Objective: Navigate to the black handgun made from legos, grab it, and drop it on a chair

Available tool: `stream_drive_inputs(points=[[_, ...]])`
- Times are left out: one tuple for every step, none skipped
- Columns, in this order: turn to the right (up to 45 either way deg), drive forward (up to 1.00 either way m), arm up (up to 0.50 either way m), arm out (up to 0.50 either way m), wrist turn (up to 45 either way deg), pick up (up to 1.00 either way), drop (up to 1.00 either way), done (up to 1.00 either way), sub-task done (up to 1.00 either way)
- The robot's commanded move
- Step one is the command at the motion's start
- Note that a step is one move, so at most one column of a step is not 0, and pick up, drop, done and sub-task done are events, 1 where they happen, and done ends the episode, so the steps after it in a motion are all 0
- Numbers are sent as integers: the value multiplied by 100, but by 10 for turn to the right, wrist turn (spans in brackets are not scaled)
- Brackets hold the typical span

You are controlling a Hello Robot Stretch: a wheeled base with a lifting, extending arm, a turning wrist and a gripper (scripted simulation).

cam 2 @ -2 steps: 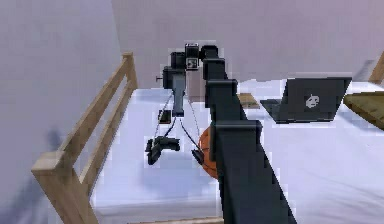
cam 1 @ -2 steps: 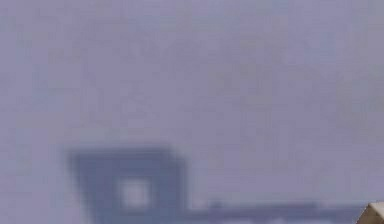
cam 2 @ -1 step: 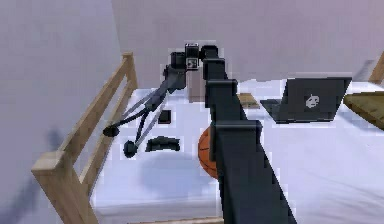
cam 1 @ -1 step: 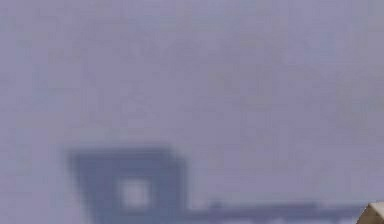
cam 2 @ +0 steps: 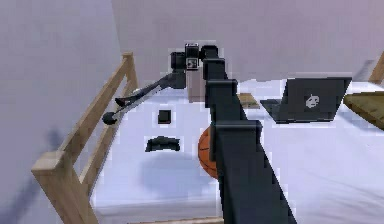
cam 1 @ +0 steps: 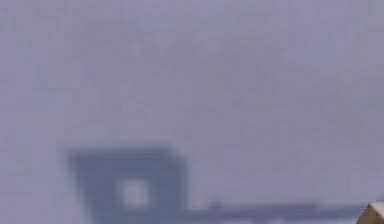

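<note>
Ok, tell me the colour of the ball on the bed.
Orange; the ball shows best in the arm side view, partly behind the arm.

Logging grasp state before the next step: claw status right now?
Claw: empty; its far end shows against the light wooden bed rail and white bed surface.
</note>
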Motion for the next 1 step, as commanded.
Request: stream_drive_inputs(points=[[0, 0, 0, 0, 450, 0, 0, 0, 0]])
